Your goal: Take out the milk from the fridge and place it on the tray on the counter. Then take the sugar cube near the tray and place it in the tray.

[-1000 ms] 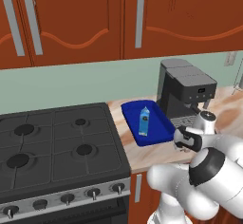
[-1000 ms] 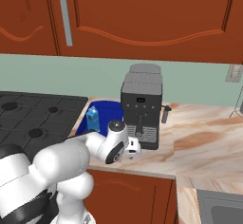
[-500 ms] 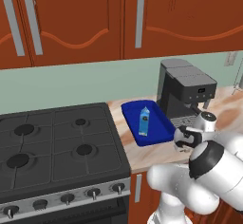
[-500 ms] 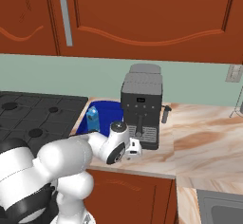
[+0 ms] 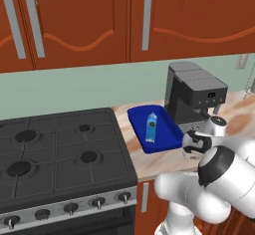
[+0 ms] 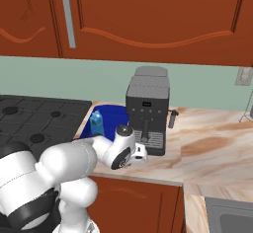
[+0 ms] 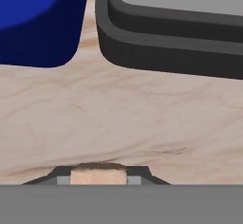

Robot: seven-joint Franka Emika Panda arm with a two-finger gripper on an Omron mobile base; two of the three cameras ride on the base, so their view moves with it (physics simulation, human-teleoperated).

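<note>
Milk [image 5: 152, 127] upright in tray [image 5: 169, 141]
End effector [image 7: 98, 176] clenched on sugar cube [image 7: 98, 176], low over tan worktop [image 7: 123, 118]; coffee machine [image 5: 194, 94] beside tray.

Counter [image 5: 149, 162] with tray [image 5: 169, 140], coffee machine [image 5: 194, 97]

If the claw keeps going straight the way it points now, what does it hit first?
Most likely the light tan wood-grain countertop. The claw points down at it with the tiny pale tan sugar cube between its tips; the dark blue tray and dark grey coffee machine lie off to the side.
</note>
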